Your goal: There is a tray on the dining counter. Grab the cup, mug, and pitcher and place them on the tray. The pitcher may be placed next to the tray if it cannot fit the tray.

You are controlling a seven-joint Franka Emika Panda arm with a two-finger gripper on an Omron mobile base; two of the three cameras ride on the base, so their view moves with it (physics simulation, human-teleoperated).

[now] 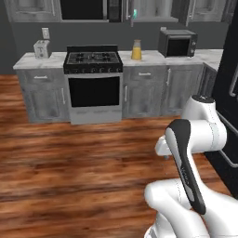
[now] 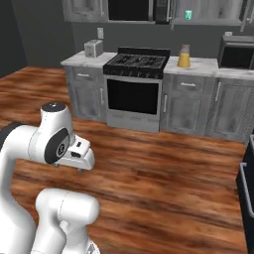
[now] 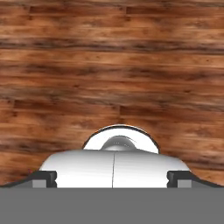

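The pitcher point(image 1: 136, 49), a clear carafe with orange liquid and a brown lid, is seen standing upright on the far kitchen counter point(image 1: 153, 57), just right of the black stove point(image 1: 93, 61) and left of the dark microwave point(image 1: 177, 42); in the left base view it lies at about 12 o'clock, and in the right base view point(image 2: 184, 56) at about 1 o'clock. A silver toaster point(image 1: 41, 48) is noted at the counter's left end, at about 10 o'clock. A small teal object point(image 2: 188, 15) is observed at the upper cabinets above the pitcher; what it is cannot be told. The arm is folded over the wood floor point(image 1: 79, 158), well apart from the counter. In the hand view, the gripper point(image 3: 113, 177) is pointed down at the floor planks, its two dark fingertips point(image 3: 43, 178) set wide apart at 7 and 5 o'clock, released, with nothing between them.
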